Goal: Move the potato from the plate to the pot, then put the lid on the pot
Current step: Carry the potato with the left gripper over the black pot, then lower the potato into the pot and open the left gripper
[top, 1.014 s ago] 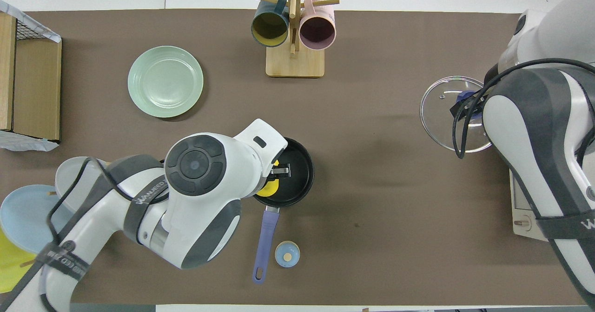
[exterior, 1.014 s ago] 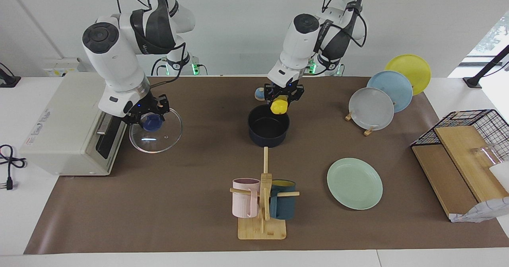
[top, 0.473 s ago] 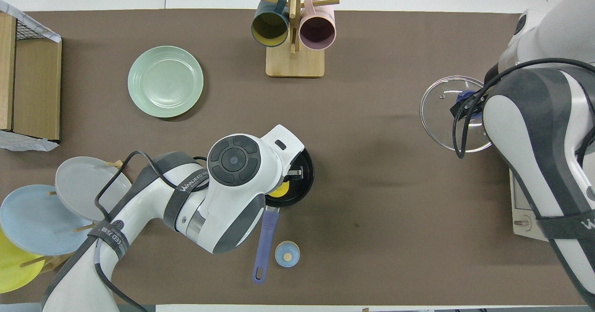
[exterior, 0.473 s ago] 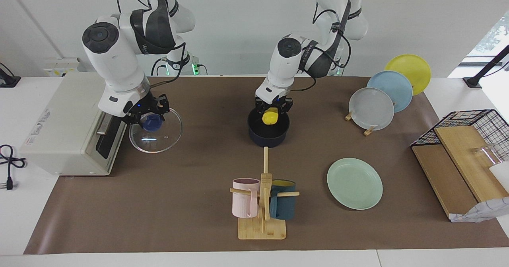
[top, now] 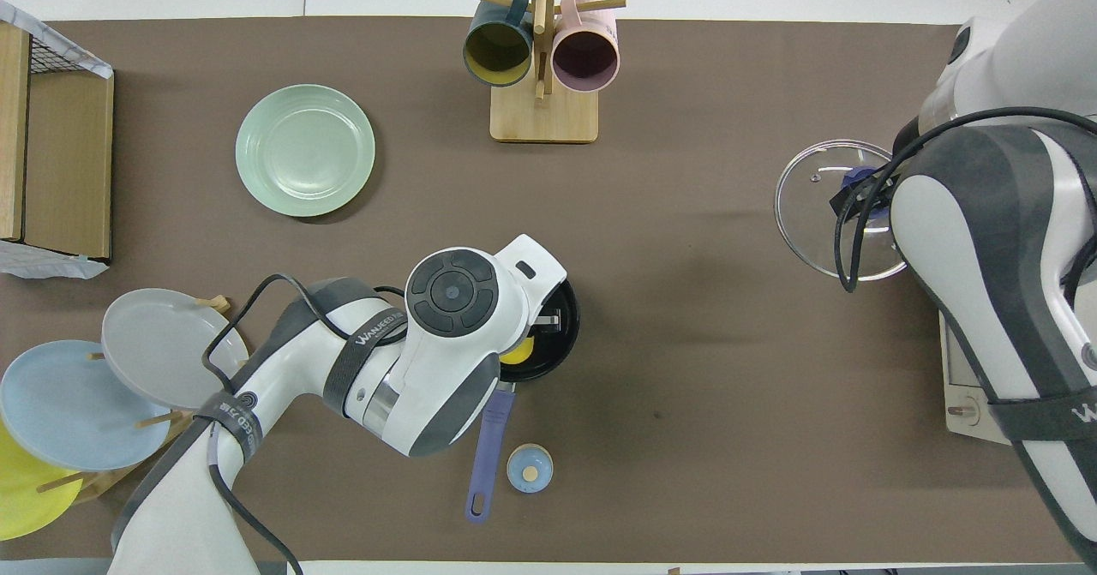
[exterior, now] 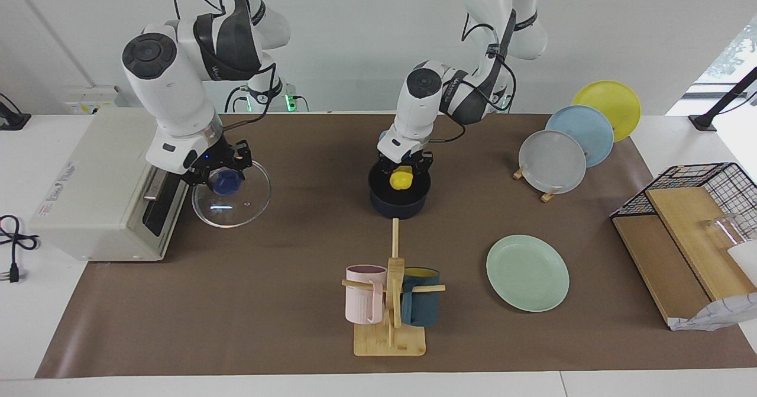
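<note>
Potato (exterior: 401,178) sits low inside the pot (exterior: 399,203), my left pincer (exterior: 404,168) clamped on it. Going left to right facing me: my right pincer (exterior: 223,173) grips the lid (exterior: 231,200) knob; the plate (exterior: 527,273) lies bare.

The potato (exterior: 401,178) looks like glossy plastic, and the lid (exterior: 232,194) is clear glass catching a glint. A matt brown mat (exterior: 266,302) covers the table, with a pale wooden mug stand (exterior: 390,338) and smooth, softly shiny plate (exterior: 527,273).
</note>
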Available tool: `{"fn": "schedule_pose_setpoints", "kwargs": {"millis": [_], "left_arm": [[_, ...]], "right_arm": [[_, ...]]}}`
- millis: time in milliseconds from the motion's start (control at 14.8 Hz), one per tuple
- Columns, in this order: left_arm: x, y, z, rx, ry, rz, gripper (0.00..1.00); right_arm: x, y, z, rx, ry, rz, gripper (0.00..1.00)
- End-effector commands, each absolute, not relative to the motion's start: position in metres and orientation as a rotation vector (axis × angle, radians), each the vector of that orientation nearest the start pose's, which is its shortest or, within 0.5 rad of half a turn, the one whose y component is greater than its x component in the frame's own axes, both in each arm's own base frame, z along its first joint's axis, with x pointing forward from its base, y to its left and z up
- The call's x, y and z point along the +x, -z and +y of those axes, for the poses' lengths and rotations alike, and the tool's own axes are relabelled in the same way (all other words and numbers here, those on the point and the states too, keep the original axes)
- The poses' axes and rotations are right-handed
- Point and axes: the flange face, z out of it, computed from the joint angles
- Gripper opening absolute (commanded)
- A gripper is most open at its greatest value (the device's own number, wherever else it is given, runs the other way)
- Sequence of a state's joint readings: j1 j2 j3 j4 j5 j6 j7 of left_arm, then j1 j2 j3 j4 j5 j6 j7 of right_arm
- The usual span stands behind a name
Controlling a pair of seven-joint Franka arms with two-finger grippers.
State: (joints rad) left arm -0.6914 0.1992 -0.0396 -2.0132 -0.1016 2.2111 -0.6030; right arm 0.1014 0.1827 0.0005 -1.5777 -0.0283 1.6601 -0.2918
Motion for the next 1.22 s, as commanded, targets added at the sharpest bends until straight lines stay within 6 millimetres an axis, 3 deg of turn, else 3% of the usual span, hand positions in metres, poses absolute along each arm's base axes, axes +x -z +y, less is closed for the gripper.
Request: {"fn": "schedule_pose_setpoints", "kwargs": {"millis": [0, 405, 743, 1014, 1081, 1149], "left_arm": [[0.435, -0.337, -0.4, -3.179, -0.05, 0.162, 0.0], [0.432, -0.324, -0.405, -3.167, -0.053, 0.179, 0.0], [0.412, -0.305, -0.41, -3.164, -0.047, 0.211, 0.0], [0.412, -0.305, -0.41, -3.164, -0.041, 0.23, 0.0], [0.415, -0.307, -0.409, -3.165, -0.039, 0.227, 0.23], [0.417, -0.309, -0.408, -3.167, -0.034, 0.227, 0.59]], "right_arm": [[0.606, -0.529, 0.06, -3.102, -0.168, -0.596, 0.0], [0.606, -0.529, 0.06, -3.102, -0.171, -0.596, 0.0], [0.606, -0.529, 0.06, -3.102, -0.168, -0.596, 0.0], [0.606, -0.529, 0.06, -3.102, -0.168, -0.596, 0.0], [0.606, -0.529, 0.06, -3.102, -0.168, -0.596, 0.0], [0.606, -0.529, 0.06, -3.102, -0.168, -0.596, 0.0]]}}
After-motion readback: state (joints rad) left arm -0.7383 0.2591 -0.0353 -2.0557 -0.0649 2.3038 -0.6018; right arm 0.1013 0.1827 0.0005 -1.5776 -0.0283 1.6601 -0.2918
